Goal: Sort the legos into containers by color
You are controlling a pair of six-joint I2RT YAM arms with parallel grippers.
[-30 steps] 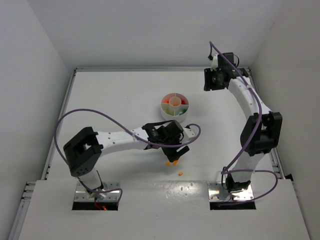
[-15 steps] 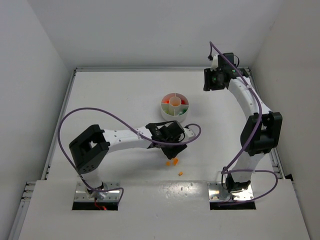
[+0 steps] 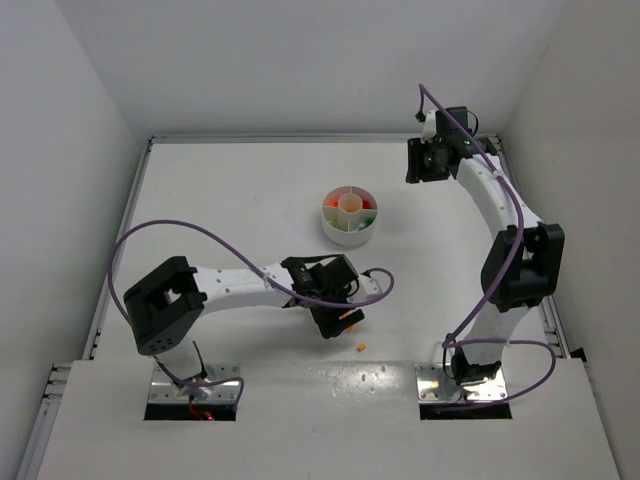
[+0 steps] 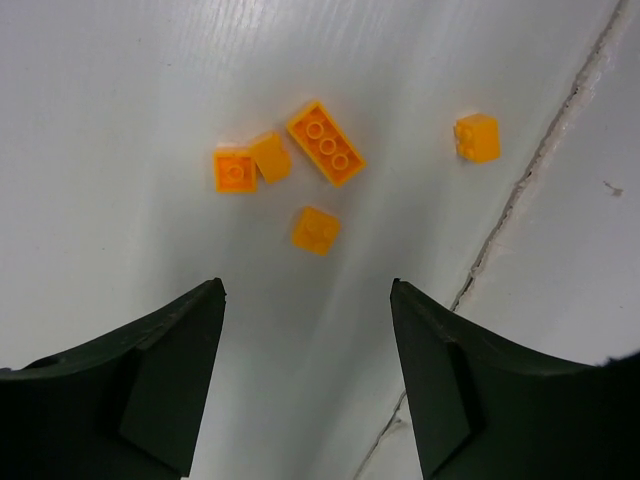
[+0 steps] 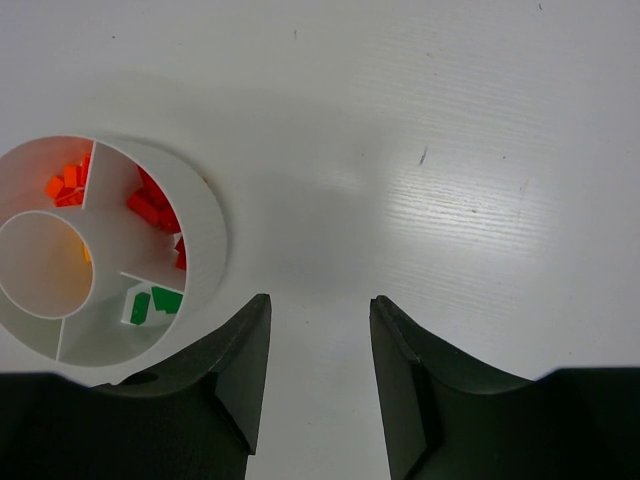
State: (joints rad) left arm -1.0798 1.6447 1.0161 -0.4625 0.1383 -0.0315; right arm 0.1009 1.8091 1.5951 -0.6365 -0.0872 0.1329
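Legos (image 4: pixel 325 143), studded orange plastic, on glossy table (image 4: pixel 120 60), left and right jaws apart, empty

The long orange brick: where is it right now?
In the left wrist view the long orange brick lies on the table, just ahead of the open left gripper, among four smaller orange bricks.
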